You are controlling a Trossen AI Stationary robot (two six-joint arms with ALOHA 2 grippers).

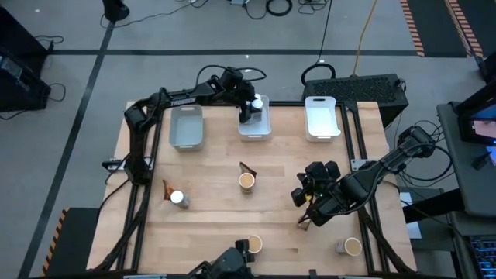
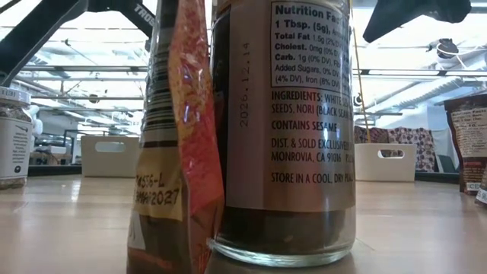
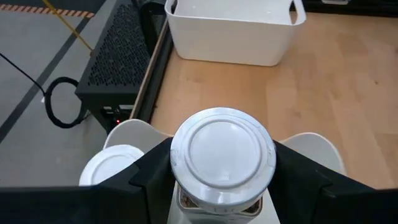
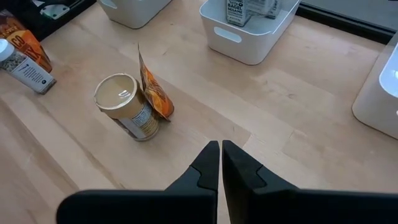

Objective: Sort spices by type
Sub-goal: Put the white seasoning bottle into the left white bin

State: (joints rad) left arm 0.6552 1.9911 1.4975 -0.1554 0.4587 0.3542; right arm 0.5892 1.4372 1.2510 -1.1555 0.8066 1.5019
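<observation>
Spices are mid-sort: the left gripper (image 1: 249, 108) pinches a white-capped jar (image 3: 222, 155) between its fingers over the middle tray (image 1: 255, 130) at the table's far edge, where another white cap (image 3: 111, 168) sits. The jar stands upright, cap skyward, long axis vertical. I judge this the placing step; next calls for lowering and spreading the fingers. The right gripper (image 4: 220, 163), pressed together and empty, waits near the right side.
</observation>
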